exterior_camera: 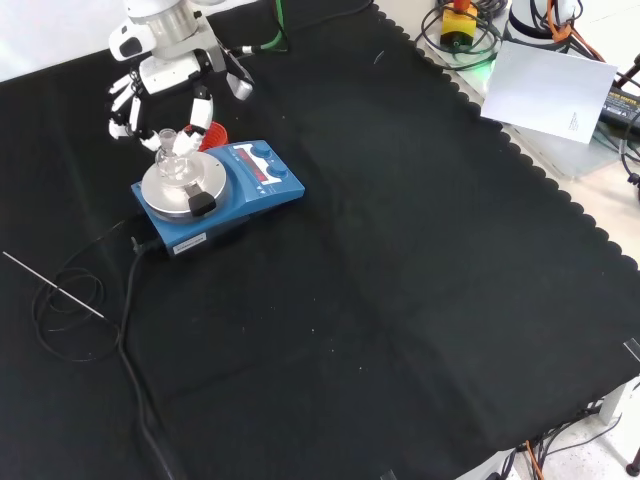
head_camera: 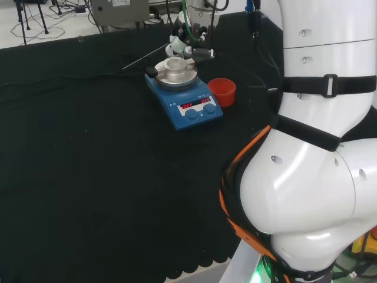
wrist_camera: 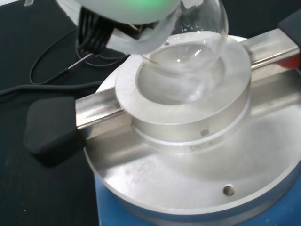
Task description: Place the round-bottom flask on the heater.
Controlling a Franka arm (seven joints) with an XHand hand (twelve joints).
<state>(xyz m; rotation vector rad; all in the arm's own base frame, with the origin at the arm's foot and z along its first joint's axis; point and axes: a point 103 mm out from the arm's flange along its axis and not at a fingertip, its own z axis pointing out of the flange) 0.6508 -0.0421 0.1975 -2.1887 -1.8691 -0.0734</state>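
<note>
The round-bottom flask [wrist_camera: 195,52] is held just above the metal well of the heater [exterior_camera: 215,195]. Lowering and release remain: the hand [exterior_camera: 165,75], at twelve o'clock above, looks closed on the neck.

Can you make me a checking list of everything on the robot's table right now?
Surface: black cloth, bare across the middle.
Job's things: glass flask held over the metal ring on the blue heater.
Clutter: red cup beside the heater.
Hand: hand closed on the flask's neck.
Cables: black cord and thin metal rod on the cloth.
Surroundings: white paper off the cloth's edge.
</note>
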